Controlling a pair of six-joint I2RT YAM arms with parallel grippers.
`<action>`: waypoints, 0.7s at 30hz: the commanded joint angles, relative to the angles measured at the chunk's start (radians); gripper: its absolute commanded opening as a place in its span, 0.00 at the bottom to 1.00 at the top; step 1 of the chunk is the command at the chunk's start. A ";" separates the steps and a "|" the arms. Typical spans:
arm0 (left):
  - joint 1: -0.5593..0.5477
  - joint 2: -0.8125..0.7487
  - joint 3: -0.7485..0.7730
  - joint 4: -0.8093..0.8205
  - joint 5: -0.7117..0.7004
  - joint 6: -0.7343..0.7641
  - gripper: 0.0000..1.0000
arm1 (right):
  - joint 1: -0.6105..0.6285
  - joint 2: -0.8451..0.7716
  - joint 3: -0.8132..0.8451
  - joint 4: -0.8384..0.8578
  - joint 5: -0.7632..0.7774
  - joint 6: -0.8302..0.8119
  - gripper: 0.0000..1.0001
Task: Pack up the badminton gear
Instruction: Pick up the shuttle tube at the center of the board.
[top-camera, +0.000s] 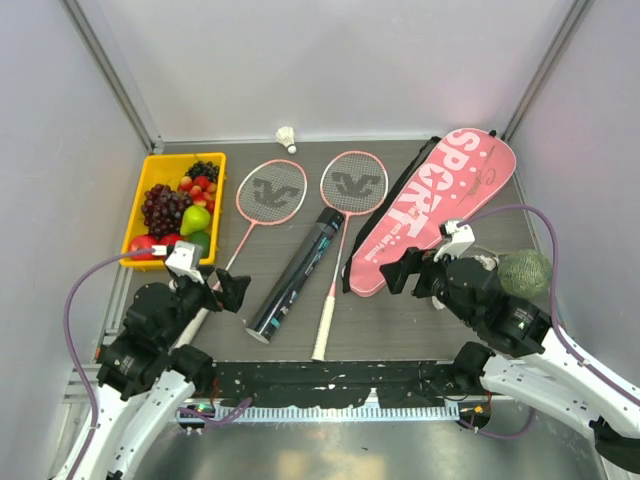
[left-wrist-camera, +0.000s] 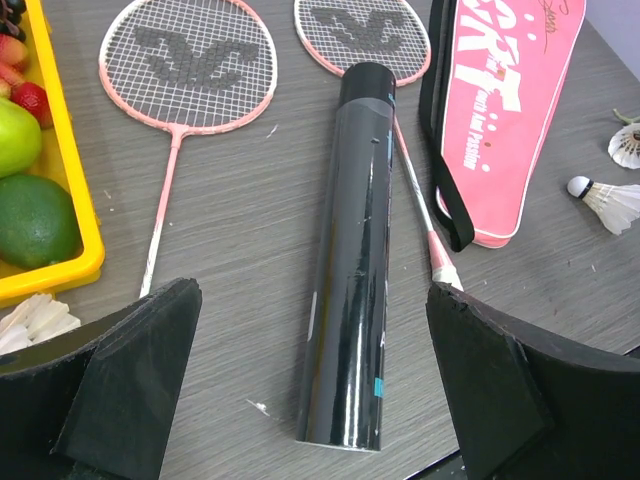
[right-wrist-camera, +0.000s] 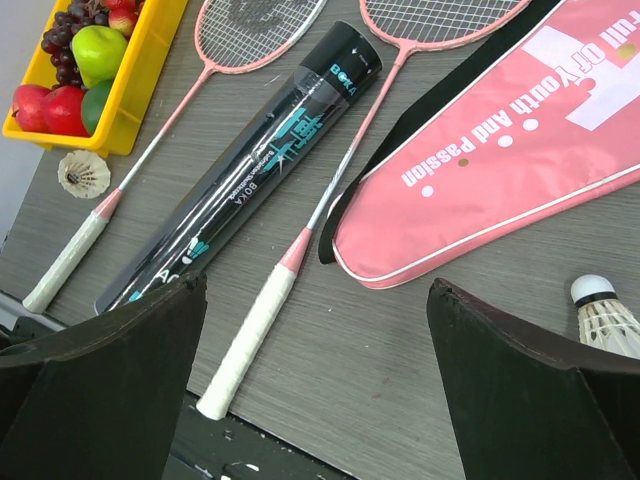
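Note:
Two pink-framed rackets lie side by side, heads toward the back: the left racket (top-camera: 272, 192) and the right racket (top-camera: 353, 183), whose white handle (right-wrist-camera: 245, 345) reaches the near edge. The dark tube (top-camera: 300, 275) lies slanted between them, beside the right racket's shaft. The pink SPORT bag (top-camera: 432, 210) lies flat to the right. One white shuttlecock (top-camera: 287, 137) stands at the back wall. Others (left-wrist-camera: 610, 200) lie by the tray (right-wrist-camera: 83, 175) and right of the bag. My left gripper (top-camera: 228, 290) is open above the left racket's handle. My right gripper (top-camera: 403, 270) is open over the bag's near end.
A yellow tray (top-camera: 138, 205) of fruit sits at the far left. A green netted ball (top-camera: 525, 270) rests behind my right arm. Grey walls close the table at the left, back and right.

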 joint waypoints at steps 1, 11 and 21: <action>-0.003 0.021 -0.002 0.037 0.010 -0.004 0.99 | 0.006 0.005 0.042 0.041 -0.006 -0.006 0.95; -0.003 0.178 0.047 0.022 0.010 -0.016 0.98 | 0.006 -0.024 0.030 0.051 -0.014 0.006 0.95; -0.063 0.691 0.375 -0.184 0.059 0.078 0.99 | 0.006 -0.191 -0.036 0.093 -0.051 -0.032 0.96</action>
